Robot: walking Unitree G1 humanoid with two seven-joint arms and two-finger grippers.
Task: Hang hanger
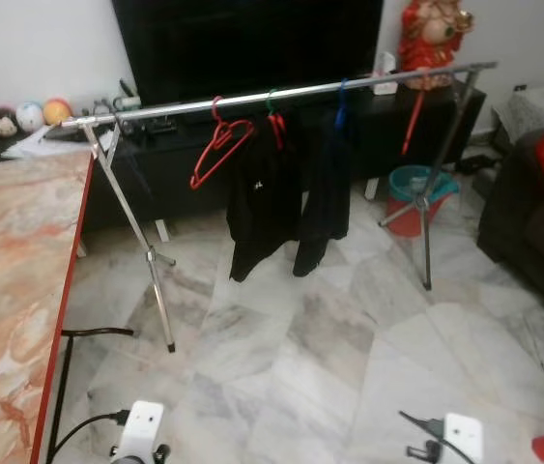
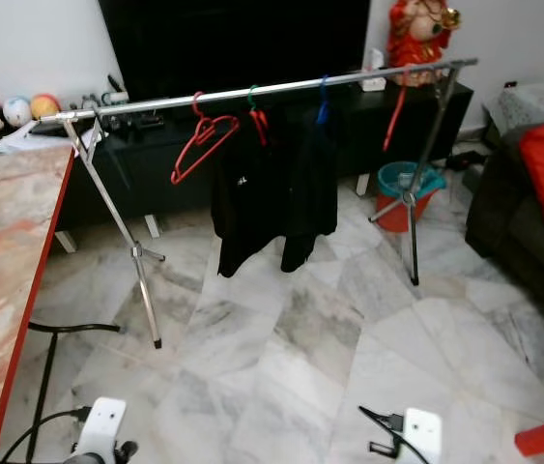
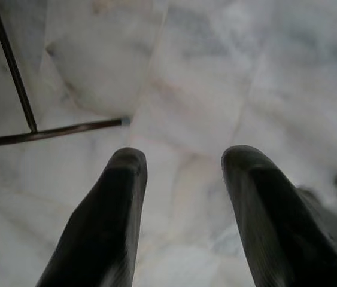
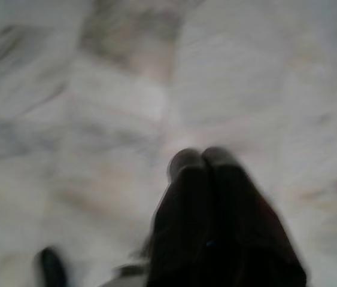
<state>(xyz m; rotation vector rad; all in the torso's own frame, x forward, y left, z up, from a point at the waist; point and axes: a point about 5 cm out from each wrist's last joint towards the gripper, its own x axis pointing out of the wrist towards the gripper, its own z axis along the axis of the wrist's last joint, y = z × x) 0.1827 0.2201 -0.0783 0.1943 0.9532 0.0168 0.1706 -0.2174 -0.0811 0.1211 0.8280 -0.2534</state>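
While the left gripper (image 3: pixel 180 179) stood open and empty and the right gripper (image 4: pixel 201 161) was closed on nothing, a red hanger (image 1: pixel 219 148) hung tilted from the rail (image 1: pixel 281 94), its long axis slanting down toward the rail's left end.

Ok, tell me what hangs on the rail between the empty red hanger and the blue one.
A black garment on a green-hooked hanger, seen in the left eye view.

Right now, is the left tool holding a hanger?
No, the left tool is open, with only marble floor between its fingers.
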